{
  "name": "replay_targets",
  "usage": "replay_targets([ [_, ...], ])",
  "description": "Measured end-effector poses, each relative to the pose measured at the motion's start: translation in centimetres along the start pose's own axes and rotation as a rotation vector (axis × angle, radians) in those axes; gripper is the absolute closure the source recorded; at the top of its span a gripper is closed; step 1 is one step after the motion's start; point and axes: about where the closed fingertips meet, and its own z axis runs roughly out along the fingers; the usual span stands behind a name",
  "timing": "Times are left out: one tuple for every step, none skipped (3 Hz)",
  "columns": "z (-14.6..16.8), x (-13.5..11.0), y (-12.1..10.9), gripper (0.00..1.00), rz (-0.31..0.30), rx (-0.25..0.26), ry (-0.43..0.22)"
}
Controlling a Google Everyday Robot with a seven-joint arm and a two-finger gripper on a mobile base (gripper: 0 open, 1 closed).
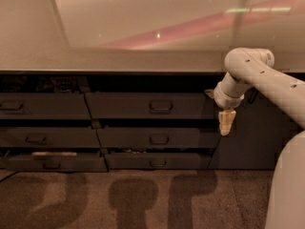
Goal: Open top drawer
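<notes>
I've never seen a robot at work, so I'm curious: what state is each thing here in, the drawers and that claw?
top drawer: front level with the drawer beside it, not visibly pulled out.
loop handle: free, nothing gripping it.
bottom-left drawer: slightly ajar, something pale showing above its front.
gripper: hangs pointing down, at the top drawer's right end, clear of the handle.

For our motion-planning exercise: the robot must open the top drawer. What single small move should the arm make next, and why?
Probably close the gripper where it is, at the top drawer's right end. The gripper hangs pointing down at the drawer's right end, its jaws still open, so it cannot pull yet.
</notes>
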Motion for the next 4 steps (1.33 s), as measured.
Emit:
replay_targets([
  [0.01, 0.00, 0.00, 0.00, 0.000, 0.000, 0.000],
  [0.01, 0.00, 0.00, 0.19, 0.000, 0.000, 0.000],
  [0.01, 0.00, 0.01, 0.43, 0.000, 0.000, 0.000],
  [0.02, 0.00, 0.01, 0.66, 0.000, 0.000, 0.000],
])
